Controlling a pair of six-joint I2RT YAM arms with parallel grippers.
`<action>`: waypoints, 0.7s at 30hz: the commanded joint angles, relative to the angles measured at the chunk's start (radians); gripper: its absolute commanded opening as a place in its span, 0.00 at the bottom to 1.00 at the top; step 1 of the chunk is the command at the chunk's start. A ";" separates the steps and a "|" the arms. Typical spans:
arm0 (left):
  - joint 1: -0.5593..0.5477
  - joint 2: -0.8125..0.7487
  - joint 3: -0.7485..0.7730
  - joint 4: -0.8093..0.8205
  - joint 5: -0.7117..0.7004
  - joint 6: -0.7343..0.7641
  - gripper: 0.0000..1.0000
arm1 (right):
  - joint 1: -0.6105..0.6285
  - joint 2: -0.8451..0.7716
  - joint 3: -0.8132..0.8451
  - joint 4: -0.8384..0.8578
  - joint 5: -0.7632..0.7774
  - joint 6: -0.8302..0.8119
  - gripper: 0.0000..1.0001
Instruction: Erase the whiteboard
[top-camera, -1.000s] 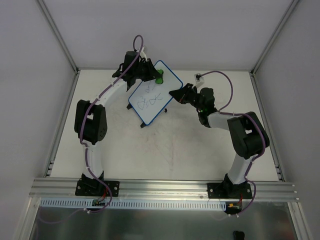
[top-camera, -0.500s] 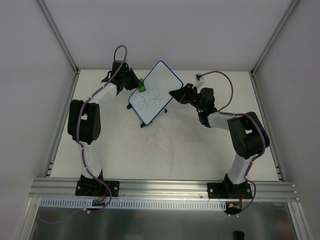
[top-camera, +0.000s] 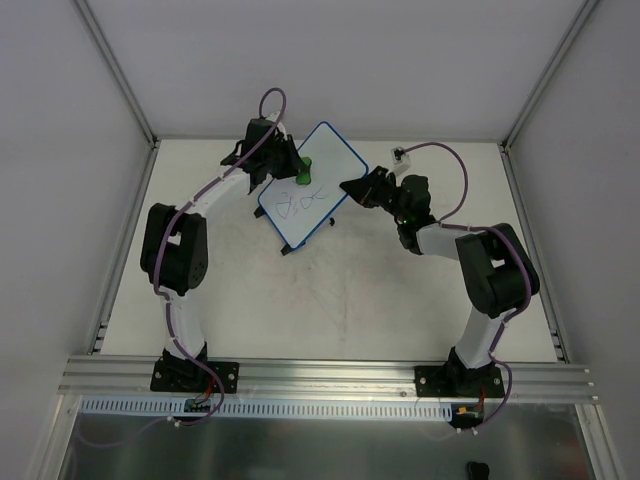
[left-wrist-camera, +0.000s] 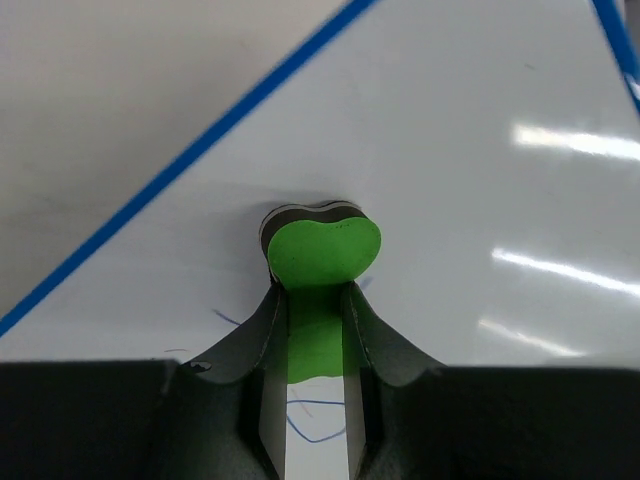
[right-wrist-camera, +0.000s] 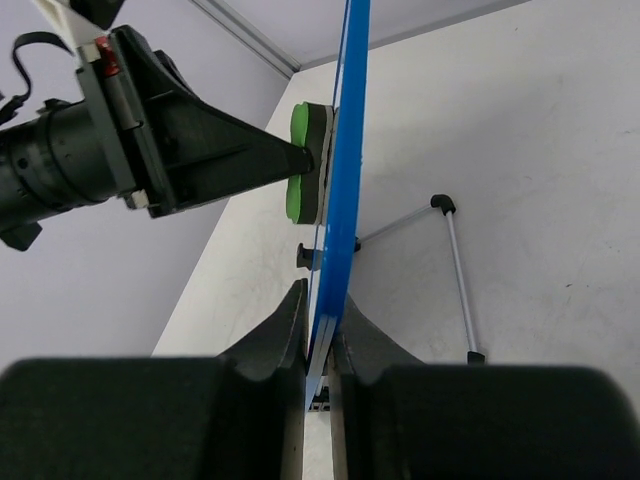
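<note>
The whiteboard (top-camera: 328, 160) stands propped on its wire stand (right-wrist-camera: 455, 275) near the far edge of the worktop (top-camera: 350, 300), about midway between the left and right edges and turned diagonally. The left gripper (left-wrist-camera: 315, 305) is closed on a green eraser (left-wrist-camera: 322, 250), whose dark pad lies flat against the board's white face, close to its left rim. On the nearer part of the face, below the eraser, are blue scribbles (top-camera: 298, 203). The right gripper (right-wrist-camera: 318, 325) pinches the board's blue-rimmed right edge, jaws narrow, one on each side of it.
</note>
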 joint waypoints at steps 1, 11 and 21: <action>-0.105 -0.015 -0.067 0.022 0.132 0.076 0.00 | 0.019 -0.013 0.010 0.098 -0.042 -0.082 0.00; -0.104 -0.081 -0.198 0.076 0.114 0.081 0.00 | 0.019 -0.013 0.010 0.101 -0.046 -0.082 0.00; 0.106 -0.066 -0.281 0.077 0.102 -0.045 0.00 | 0.019 -0.018 0.007 0.104 -0.049 -0.082 0.00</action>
